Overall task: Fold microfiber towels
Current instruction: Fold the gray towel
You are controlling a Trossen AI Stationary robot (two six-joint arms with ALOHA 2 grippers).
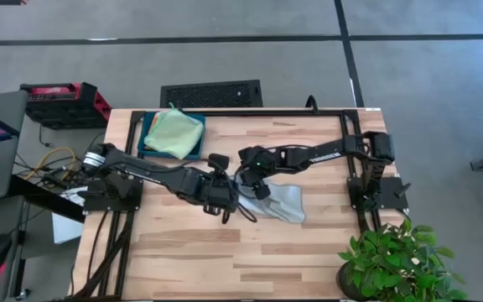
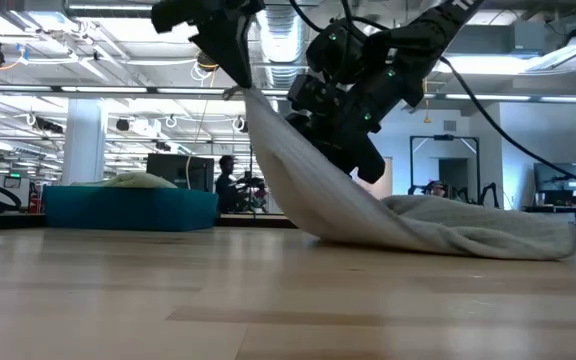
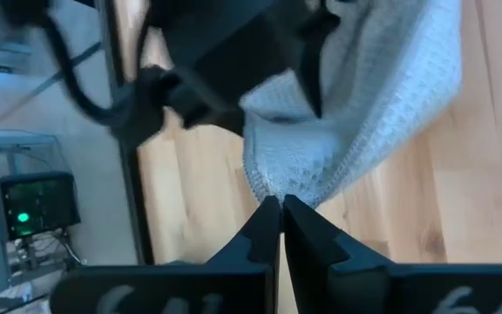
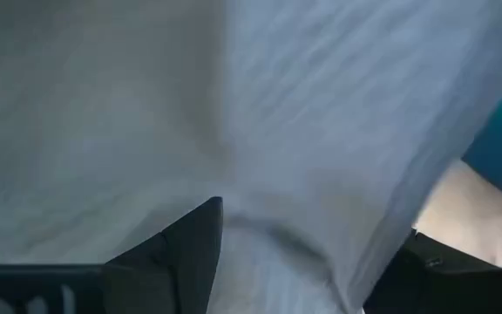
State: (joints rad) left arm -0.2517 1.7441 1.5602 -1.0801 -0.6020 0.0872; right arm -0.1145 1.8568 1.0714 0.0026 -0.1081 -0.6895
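While pinched shut on a corner of the pale grey towel (image 3: 356,122), the left gripper (image 3: 281,218) hangs above mid-table, lifting that corner so the cloth slopes down to the right onto the wooden table (image 1: 225,260). Just beside it, to the right, the right gripper (image 4: 308,262) with fingers spread wide, pressed close against the raised cloth; probably touching it, though hard to confirm. Rest of the grey towel bunched flat right of centre. Far left: dark teal tray (image 1: 147,134) holding the light green towel (image 1: 174,132). At the near right corner, a potted plant (image 1: 397,260).
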